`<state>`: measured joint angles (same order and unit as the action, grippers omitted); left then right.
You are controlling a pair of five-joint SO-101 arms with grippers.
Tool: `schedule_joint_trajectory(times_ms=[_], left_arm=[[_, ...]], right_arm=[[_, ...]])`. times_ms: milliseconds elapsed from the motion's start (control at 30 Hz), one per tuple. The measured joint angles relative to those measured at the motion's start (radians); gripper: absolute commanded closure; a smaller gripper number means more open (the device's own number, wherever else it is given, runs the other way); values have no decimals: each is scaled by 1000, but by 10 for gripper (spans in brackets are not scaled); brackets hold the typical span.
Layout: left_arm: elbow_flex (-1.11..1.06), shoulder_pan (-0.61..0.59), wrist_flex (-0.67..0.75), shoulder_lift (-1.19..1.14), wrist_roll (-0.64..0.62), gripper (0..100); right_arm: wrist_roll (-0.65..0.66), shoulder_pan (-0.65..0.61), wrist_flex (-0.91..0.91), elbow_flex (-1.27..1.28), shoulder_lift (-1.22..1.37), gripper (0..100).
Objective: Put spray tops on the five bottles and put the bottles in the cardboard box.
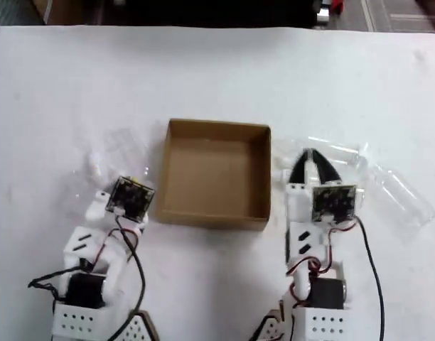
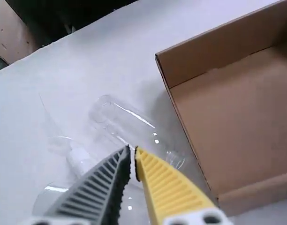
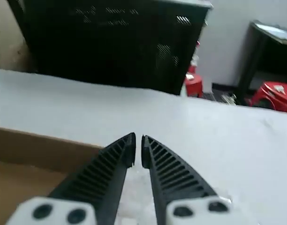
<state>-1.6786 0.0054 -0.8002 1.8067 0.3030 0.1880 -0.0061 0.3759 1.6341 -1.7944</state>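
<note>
The open, empty cardboard box sits mid-table between the two arms. Left of it lie clear bottles without tops. In the left wrist view one clear bottle lies on its side beside the box, with a small white spray top near it. My left gripper hangs just over that bottle, grey and yellow fingers shut on nothing. My right gripper is shut and empty by the box's right wall. More clear bottles lie to its right.
The white table stretches open behind the box. The left arm's base and the right arm's base stand at the front edge with wires trailing. Red stools and dark furniture stand beyond the far edge.
</note>
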Motion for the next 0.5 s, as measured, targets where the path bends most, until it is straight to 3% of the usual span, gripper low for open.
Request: schedule_joint_trajectory(times_ms=[167, 300, 500], left_arm=[[-6, 0, 32, 0, 0, 976], [-6, 0, 35, 0, 0, 976], [-6, 0, 35, 0, 0, 976]], right_arm=[[0, -92, 66, -68, -9, 956], [-78, -103, 183, -34, -2, 953], [-104, -101, 187, -11, 0, 954]])
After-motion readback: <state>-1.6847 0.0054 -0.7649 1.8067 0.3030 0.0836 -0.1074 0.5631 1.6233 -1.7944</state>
